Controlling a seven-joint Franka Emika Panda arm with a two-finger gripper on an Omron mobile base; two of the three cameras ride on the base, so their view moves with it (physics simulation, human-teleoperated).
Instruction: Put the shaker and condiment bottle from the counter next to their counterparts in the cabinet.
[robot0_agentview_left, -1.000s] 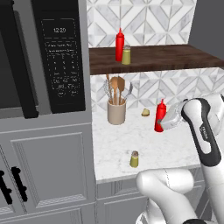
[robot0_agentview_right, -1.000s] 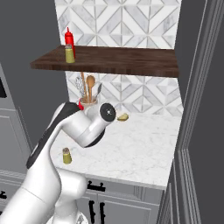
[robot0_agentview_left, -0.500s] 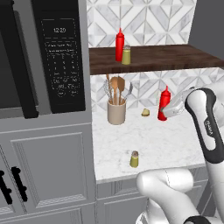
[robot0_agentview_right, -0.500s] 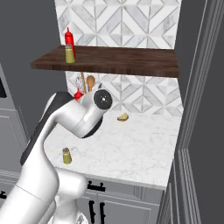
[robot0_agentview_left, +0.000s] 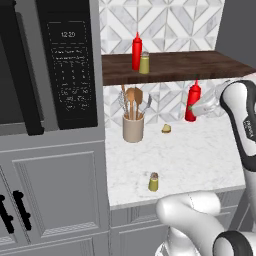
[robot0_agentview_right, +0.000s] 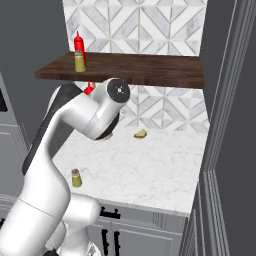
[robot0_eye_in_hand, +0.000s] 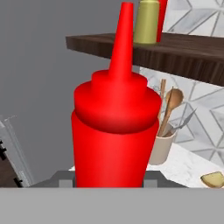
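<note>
A small olive-yellow cylindrical shaker (robot0_agentview_left: 153, 182) with a grey cap stands near the front edge of the white marble counter (robot0_agentview_left: 200, 160). A beige crock (robot0_agentview_left: 133, 127) holds wooden utensils. The gripper (robot0_agentview_left: 196, 110) holds the slim glossy red condiment bottle (robot0_agentview_left: 191, 101) just under the dark wooden cabinet (robot0_agentview_left: 200, 65).

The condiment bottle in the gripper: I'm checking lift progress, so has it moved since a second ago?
Yes. The condiment bottle has risen off the counter in the gripper; its nozzle now reaches the cabinet board's front edge, judged against the utensil crock.
</note>
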